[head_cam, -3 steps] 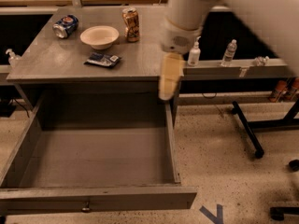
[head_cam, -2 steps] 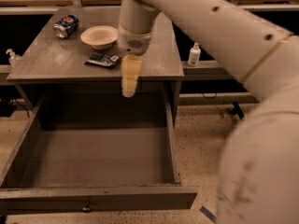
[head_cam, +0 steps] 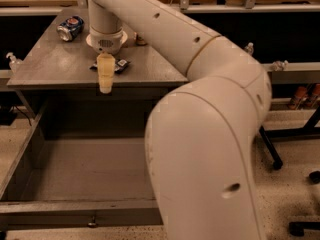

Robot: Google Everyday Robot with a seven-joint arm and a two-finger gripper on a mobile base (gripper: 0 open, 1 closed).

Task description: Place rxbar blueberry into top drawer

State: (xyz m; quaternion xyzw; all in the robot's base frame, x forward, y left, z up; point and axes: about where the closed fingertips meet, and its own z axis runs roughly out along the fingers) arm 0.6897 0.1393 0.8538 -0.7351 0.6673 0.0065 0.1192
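The rxbar blueberry, a flat dark blue wrapper with white patches, lies on the grey desk top, mostly hidden behind my gripper. My gripper hangs from the white arm just in front of the bar, its yellowish fingers pointing down over the desk's front edge. The top drawer is pulled wide open below, and its inside is bare. Its front panel with a small knob is at the bottom of the view.
A crushed blue soda can lies at the desk's back left. My large white arm fills the right half of the view and hides the bowl. Bottles and chair legs stand on the floor at the right.
My arm has swung left and toward the desk. The gripper has moved from right of the drawer to right in front of the rxbar. The arm now blocks the bowl and the can beside it.
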